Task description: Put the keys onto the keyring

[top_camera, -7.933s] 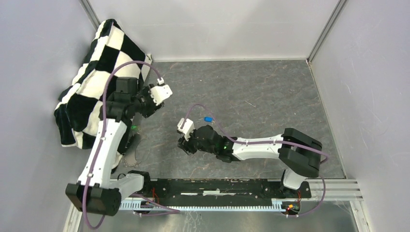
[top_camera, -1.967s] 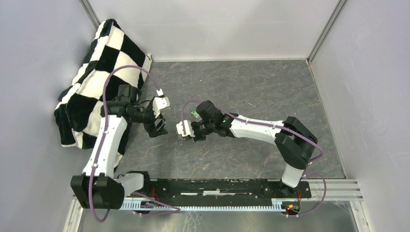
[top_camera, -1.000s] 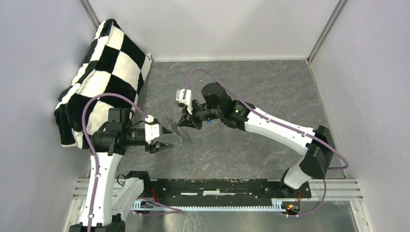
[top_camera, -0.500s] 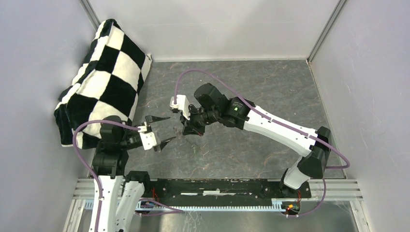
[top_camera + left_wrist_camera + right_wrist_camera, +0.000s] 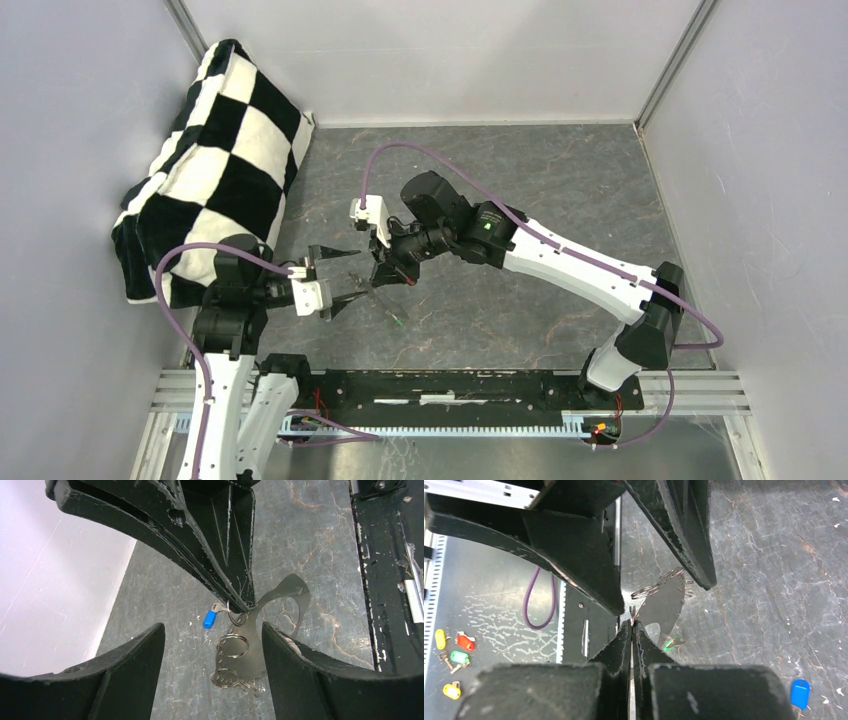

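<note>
Grey marbled tabletop (image 5: 560,190) fills a white-walled cell, with the black base rail (image 5: 450,385) along its near edge. Beyond that edge, on the metal ledge, a few spare coloured keys (image 5: 459,656) lie out of play.

Nearest on the table, the left gripper (image 5: 358,271) points towards the centre with its fingers spread wide and nothing gripped between the pads. My reading is that it is placed to take a second hold. The keyring (image 5: 252,645) hangs in the gap between those fingers, but the views do not show whether either finger touches it.

The keyring shows as a flat grey metal tab with a cut-out, carrying several wire split rings. It dangles clear of the table from the right gripper (image 5: 632,624). That gripper's fingers are pressed together, pinching the topmost ring at their very tips. Held by one ring, the tab and the other rings hang free and face the left arm. This probably offers them up so one can be steadied or pried apart.

Only the green key is on a ring so far. The green key (image 5: 669,644) hangs with the bunch, behind the tab. The blue key (image 5: 209,619) lies a little farther on, near the right arm and apart from both grippers.

Against the far left wall slumps a black-and-white checked cloth (image 5: 215,130), well away from the work.
</note>
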Available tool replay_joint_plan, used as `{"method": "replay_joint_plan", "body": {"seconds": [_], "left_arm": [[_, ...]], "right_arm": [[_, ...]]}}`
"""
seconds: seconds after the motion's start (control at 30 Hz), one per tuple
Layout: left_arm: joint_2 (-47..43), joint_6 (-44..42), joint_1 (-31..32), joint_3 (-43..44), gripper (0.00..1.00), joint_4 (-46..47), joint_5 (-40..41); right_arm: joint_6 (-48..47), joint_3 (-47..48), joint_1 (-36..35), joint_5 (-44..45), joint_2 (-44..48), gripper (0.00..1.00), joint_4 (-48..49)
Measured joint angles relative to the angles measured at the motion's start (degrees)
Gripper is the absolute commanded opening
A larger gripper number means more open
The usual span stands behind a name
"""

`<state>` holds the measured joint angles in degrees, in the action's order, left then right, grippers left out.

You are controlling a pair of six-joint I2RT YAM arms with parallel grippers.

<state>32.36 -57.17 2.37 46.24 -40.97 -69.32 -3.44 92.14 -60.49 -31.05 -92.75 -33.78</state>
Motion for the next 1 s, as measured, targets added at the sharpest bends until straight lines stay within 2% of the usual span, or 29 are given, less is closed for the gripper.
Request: {"method": "replay_joint_plan", "body": {"seconds": [0.23, 0.6, 0.8, 0.93, 1.0], "left_arm": [[0.4, -4.7, 0.0, 0.0, 0.61, 0.0, 0.4], [-0.2, 4.8, 0.1, 0.0, 0.46, 9.8, 7.6], [-0.2, 11.9, 0.1, 2.0, 0.48, 14.7, 13.9], [-0.3, 15.0, 0.1, 3.2, 0.61, 15.6, 14.8], [0.0, 14.8, 0.1, 4.5, 0.67, 12.9, 13.0]], "right_arm": [[2.0, 0.0, -0.2, -2.0, 0.0, 0.0, 1.6], [2.3, -1.4, 0.5, -0.9, 2.7, 0.0, 3.6], [2.3, -3.5, 0.4, -0.8, 5.6, 0.01, 1.8], [2.1, -3.9, 0.5, -0.7, 6.4, 0.0, 0.9], [2.1, -3.9, 0.5, -0.6, 6.7, 0.0, 0.4]]}}
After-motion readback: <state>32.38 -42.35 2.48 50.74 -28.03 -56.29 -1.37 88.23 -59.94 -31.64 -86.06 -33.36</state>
